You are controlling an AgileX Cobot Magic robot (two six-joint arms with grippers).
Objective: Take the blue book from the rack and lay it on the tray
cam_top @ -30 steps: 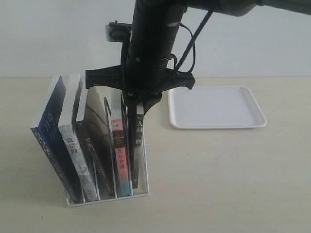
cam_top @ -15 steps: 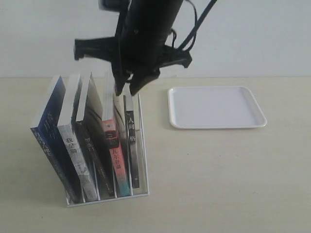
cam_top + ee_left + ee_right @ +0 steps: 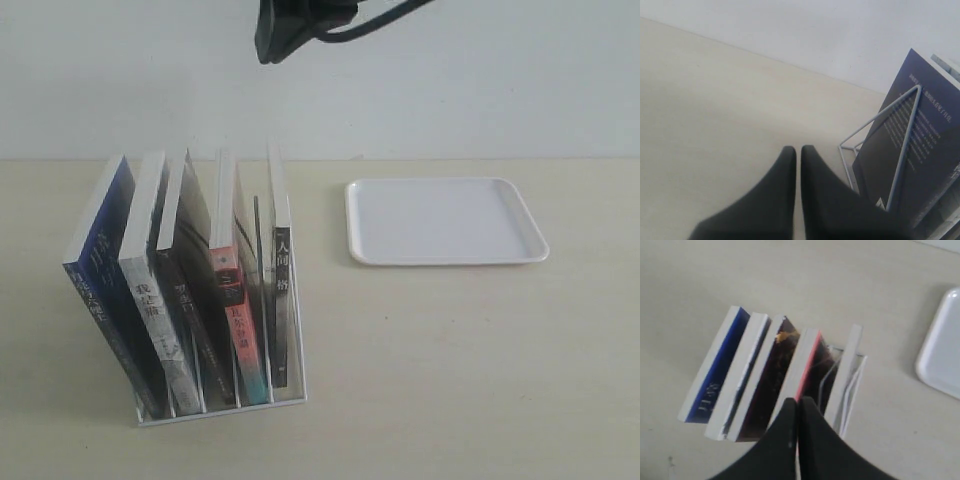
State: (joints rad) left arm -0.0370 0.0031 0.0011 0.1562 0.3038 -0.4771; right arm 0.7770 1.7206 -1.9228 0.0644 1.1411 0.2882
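On a pale table (image 3: pixel 450 380), a rack (image 3: pixel 220 408) of thin white wire dividers is seen at the left of the exterior view. Five books are stood in it, all tilted leftward, with their spines turned toward the camera. A flat white tray (image 3: pixel 445 220) with rounded corners is laid to the right of the rack and farther back, well apart from it. The blue book (image 3: pixel 105 250) is held in the rack's leftmost slot, just beside a white-spined book, and its dark navy outer cover (image 3: pixel 930 145) is crossed by a wire (image 3: pixel 902 145) of the rack. A dark piece of an arm (image 3: pixel 290 25) is cut off by the top edge. The left hand (image 3: pixel 798 152) is shown low over the table near that end of the rack, its fingers pressed together on nothing. The right hand (image 3: pixel 797 402) is hung above the books, fingers likewise together, nothing gripped.
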